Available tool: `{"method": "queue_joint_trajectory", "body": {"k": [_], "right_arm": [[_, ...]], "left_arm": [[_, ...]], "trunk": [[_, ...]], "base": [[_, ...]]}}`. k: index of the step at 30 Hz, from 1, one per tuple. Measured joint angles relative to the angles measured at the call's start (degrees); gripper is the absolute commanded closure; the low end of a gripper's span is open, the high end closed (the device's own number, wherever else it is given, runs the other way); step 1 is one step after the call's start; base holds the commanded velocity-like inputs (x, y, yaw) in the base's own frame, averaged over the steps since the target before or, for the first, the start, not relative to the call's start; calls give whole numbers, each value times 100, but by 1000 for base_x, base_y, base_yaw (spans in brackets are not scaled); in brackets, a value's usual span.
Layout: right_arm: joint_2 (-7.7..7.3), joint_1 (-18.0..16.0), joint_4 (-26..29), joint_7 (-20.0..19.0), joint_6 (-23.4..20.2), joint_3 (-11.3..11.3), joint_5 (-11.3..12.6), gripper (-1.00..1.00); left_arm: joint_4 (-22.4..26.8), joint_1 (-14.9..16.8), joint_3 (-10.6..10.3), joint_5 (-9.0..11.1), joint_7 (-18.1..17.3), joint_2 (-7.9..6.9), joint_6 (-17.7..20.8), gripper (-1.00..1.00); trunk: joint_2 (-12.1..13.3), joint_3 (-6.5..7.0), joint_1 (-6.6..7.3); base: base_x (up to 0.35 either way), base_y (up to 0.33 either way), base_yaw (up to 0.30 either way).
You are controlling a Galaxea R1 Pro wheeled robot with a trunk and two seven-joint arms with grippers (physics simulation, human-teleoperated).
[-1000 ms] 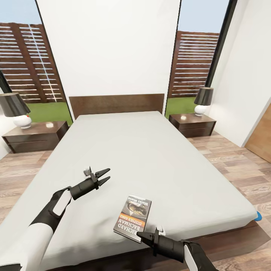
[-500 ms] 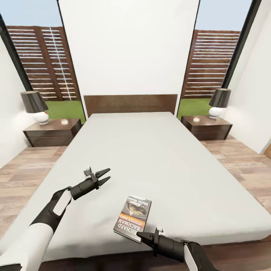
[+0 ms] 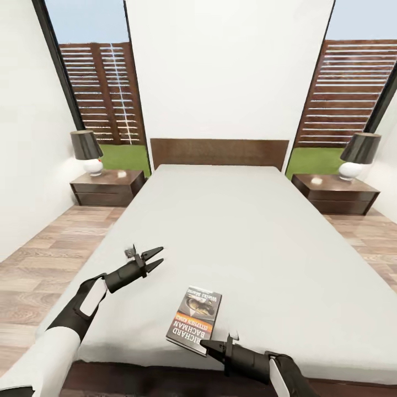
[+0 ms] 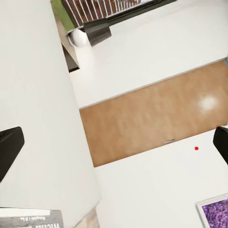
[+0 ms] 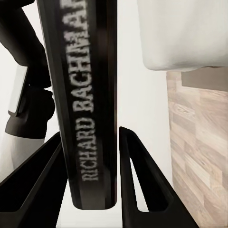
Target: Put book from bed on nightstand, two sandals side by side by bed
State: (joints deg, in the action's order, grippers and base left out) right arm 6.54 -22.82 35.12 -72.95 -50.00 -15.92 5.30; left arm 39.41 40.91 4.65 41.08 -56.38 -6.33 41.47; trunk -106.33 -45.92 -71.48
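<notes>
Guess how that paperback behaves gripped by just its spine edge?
Likely light: the book looks thin. Held at one edge by the right gripper, the free side would probably droop or fan open. It is held up off the bed, so it may swing if nudged.

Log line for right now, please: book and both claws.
book: held at its spine edge | right claw: shut on book | left claw: open, empty, over bed
</notes>
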Motion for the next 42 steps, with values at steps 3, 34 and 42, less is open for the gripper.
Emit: {"method": "queue_joint_trajectory", "body": {"k": [3, 34, 42], "right_arm": [[0, 0, 0, 0, 1, 0, -2, 100], [0, 0, -3, -3, 2, 0, -3, 100], [0, 0, -6, -5, 2, 0, -3, 100]], "left_arm": [[0, 1, 0, 1, 0, 2, 0, -100], [-158, -4, 0, 0, 9, 88, -17, -100], [-167, -7, -5, 0, 9, 101, -18, -100]], "trunk": [[0, 0, 0], [0, 0, 0], [0, 0, 0]], "base": [[0, 0, 281], [0, 0, 281], [0, 0, 281]]}}
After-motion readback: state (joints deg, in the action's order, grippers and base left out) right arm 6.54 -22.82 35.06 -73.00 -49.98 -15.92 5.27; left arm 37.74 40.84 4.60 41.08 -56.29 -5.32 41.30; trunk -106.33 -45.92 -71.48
